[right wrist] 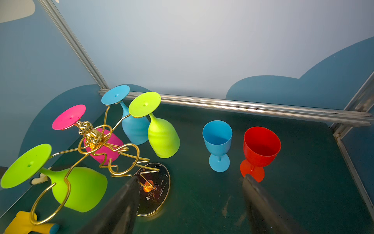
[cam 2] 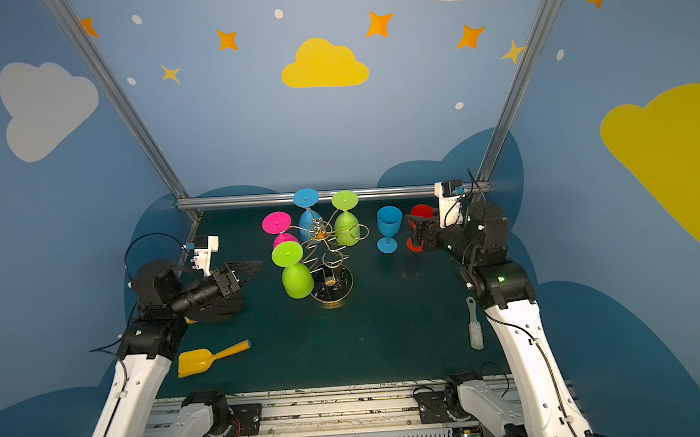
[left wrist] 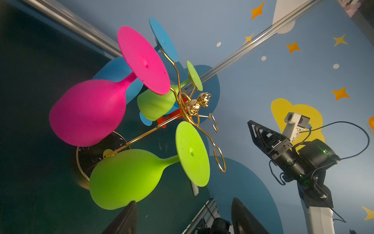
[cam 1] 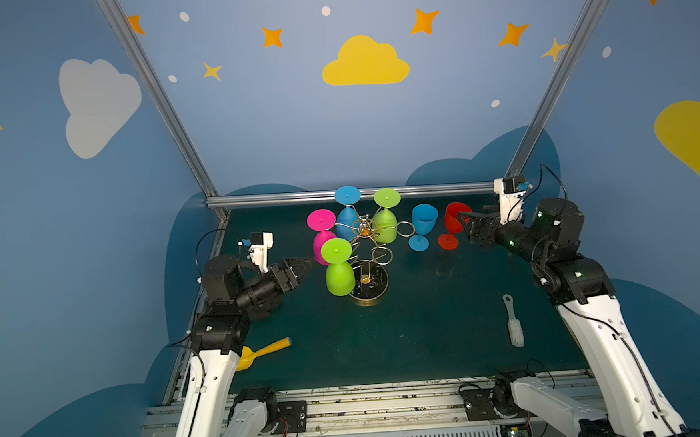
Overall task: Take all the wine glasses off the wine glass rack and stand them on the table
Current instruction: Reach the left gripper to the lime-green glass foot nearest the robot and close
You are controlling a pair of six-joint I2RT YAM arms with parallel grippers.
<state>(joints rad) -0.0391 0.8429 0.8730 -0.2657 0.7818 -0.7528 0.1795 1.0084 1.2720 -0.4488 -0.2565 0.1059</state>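
Scoop: a yellow scoop (cam 2: 201, 359) lies near-left on the tabletop (cam 1: 410, 340). In a top view its bowl is covered by the left arm (cam 1: 208, 378).
Left gripper: the left gripper (left wrist: 183, 202) is held spread and empty, left of the rack.
Rack: the wine glass rack (right wrist: 157, 188), gold wire on a round dark base, stands mid-tabletop.
Hung glasses: a pink wine glass (left wrist: 87, 113), near green wine glass (cam 1: 338, 276), blue wine glass (cam 1: 347, 224) and far green wine glass (cam 1: 385, 227) are hung foot-up.
Hidden: the pink bowl is partly covered by the near green foot in both top views.
Open room: bare tabletop is seen nearer than the rack, between scoop and brush (cam 1: 514, 326).
Upright: a standing blue glass (cam 1: 424, 219) and a red glass (right wrist: 261, 145) are set right of the rack.
Right gripper: the right gripper (right wrist: 190, 177) is spread wide, empty, beside the red glass.
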